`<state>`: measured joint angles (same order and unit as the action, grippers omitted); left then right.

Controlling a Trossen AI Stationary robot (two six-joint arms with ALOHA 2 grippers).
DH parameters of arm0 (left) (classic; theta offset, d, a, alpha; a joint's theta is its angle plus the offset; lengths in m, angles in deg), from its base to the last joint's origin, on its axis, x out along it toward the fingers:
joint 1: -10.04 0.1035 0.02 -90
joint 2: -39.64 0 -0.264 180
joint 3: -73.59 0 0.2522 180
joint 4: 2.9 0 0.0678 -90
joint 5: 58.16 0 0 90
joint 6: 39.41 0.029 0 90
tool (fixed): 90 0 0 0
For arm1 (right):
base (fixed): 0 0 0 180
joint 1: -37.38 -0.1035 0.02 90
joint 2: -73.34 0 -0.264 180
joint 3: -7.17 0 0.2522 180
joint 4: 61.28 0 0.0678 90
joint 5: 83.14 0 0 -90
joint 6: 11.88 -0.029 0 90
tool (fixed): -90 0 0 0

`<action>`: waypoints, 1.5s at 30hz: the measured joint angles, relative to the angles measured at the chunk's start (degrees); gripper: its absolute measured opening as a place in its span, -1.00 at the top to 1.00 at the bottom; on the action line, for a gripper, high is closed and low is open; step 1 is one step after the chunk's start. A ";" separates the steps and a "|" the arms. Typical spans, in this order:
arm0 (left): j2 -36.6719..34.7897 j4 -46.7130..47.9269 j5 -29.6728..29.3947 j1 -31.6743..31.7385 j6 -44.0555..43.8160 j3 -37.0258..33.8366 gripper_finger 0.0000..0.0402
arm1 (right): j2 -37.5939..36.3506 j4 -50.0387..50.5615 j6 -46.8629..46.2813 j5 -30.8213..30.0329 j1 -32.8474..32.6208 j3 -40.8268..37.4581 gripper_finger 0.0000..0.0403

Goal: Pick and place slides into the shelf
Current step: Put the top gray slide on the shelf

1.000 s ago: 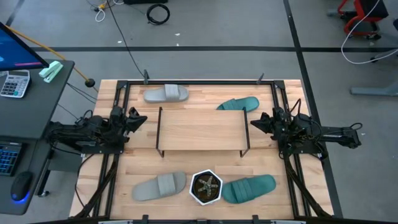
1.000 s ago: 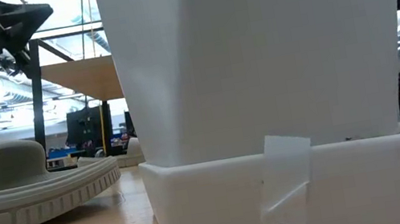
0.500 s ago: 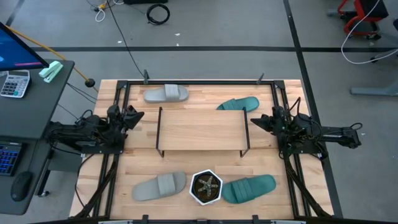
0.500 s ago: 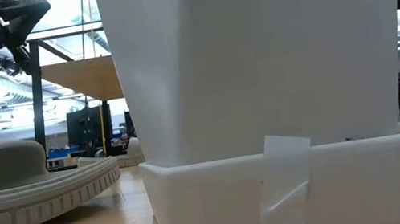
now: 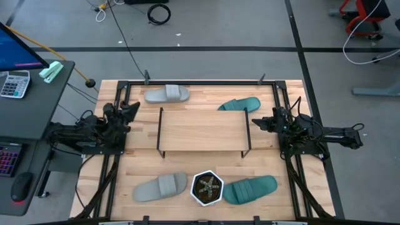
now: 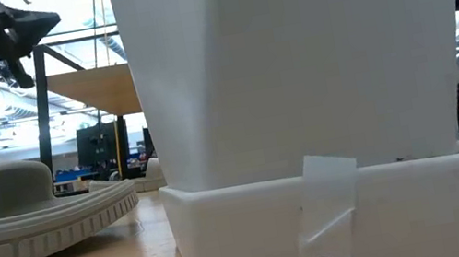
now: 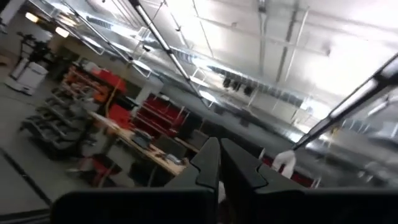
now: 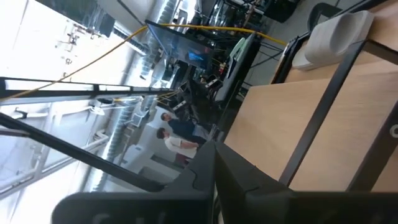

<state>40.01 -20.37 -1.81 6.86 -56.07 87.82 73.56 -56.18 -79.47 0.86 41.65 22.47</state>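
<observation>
Grey floor (image 5: 206,31) w/ black cables (image 5: 159,12); side desk (image 5: 28,106), calculator (image 5: 14,83); red racks (image 7: 121,102)

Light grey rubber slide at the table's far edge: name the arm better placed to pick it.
Left. The left gripper sits just beside that grey slide; the right gripper waits across the wooden shelf.

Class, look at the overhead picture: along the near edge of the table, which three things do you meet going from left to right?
Grey slide → hexagonal potted plant → teal slide.
</observation>
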 joint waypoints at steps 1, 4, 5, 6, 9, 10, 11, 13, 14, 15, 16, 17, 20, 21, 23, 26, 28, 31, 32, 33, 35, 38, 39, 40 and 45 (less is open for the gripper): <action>0.00 1.54 -0.66 0.00 -0.15 -0.01 0.93 | 0.00 -0.02 0.22 0.00 0.00 0.00 0.92; 0.00 3.13 -1.09 0.00 -2.39 0.00 0.94 | 0.00 0.00 1.14 -0.01 0.00 0.00 0.92; 0.00 3.19 -1.09 0.00 -2.73 0.00 0.94 | 0.00 -0.02 1.49 0.02 -0.01 0.00 0.92; 0.00 3.12 -1.11 0.00 -3.29 0.00 0.93 | 0.00 0.00 1.66 -0.02 0.01 0.00 0.92; 0.01 4.63 -2.31 0.00 -5.30 0.37 0.91 | 0.00 0.00 1.78 -0.02 -0.01 0.00 0.92; 0.08 5.98 -2.93 0.00 -6.37 0.75 0.90 | 0.00 0.01 1.81 -0.02 -0.01 0.00 0.92; 0.27 7.15 -3.91 0.00 -7.23 1.14 0.89 | 0.00 0.02 1.79 -0.02 -0.01 0.00 0.92; 0.35 10.88 -5.46 0.00 -9.05 1.95 0.85 | 0.00 0.02 2.25 -0.02 -0.01 0.00 0.92; 0.37 13.72 -6.19 0.00 -10.41 2.13 0.83 | 0.00 0.03 3.06 -0.02 0.01 0.00 0.92; 0.37 16.26 -7.16 0.00 -12.40 2.22 0.81 | 0.00 0.04 3.53 0.00 0.00 0.00 0.92; 0.42 18.13 -8.01 0.00 -14.61 2.34 0.79 | 0.00 0.04 3.86 0.00 0.01 0.00 0.92; 0.42 19.44 -8.90 0.00 -16.54 2.78 0.78 | 0.00 0.04 4.17 -0.02 0.01 0.00 0.92; 0.39 22.65 -10.31 0.00 -19.15 4.60 0.77 | 0.01 0.04 4.25 -0.02 0.00 0.00 0.92; 0.39 24.09 -10.34 0.01 -18.89 5.50 0.77 | 0.00 0.04 4.26 -0.02 -0.01 0.00 0.92; 0.63 27.77 -10.60 0.29 -18.78 8.24 0.80 | 0.00 0.04 4.28 -0.02 -0.01 0.00 0.92; 2.94 34.60 -11.08 1.22 -18.86 13.17 0.87 | 0.00 0.05 4.26 0.00 -0.01 0.00 0.92; 5.74 38.72 -10.83 1.96 -19.10 16.89 0.90 | 0.01 0.04 4.26 0.00 0.00 0.00 0.92; 10.89 44.09 -9.42 3.21 -19.87 22.43 0.91 | 0.00 0.04 4.20 0.01 -0.01 0.00 0.92; 12.89 45.33 -8.66 3.62 -19.91 24.06 0.90 | 0.02 -0.03 4.17 0.00 0.00 0.00 0.92; 14.85 46.40 -7.41 4.10 -19.93 25.66 0.88 | 0.00 -0.23 4.15 0.02 -0.01 0.00 0.92; 18.79 47.58 -5.00 5.17 -19.93 28.19 0.84 | 0.02 -0.20 3.75 0.02 -0.01 0.63 0.92; 24.18 48.11 -0.99 7.00 -19.26 30.94 0.77 | 0.11 -0.02 6.18 0.04 0.00 3.30 0.92; 25.75 48.13 0.74 7.72 -18.96 31.67 0.75 | 0.33 0.83 7.43 0.04 0.01 4.62 0.92; 27.21 48.08 2.72 8.52 -18.58 32.36 0.73 | 0.66 1.97 8.76 0.04 0.01 6.08 0.92; 33.44 45.13 11.87 13.83 -15.43 35.43 0.70 | 4.97 12.24 15.57 0.04 0.01 16.74 0.92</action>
<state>73.44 24.76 10.06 20.68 -71.51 123.25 78.54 -43.94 -63.90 0.90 41.66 39.21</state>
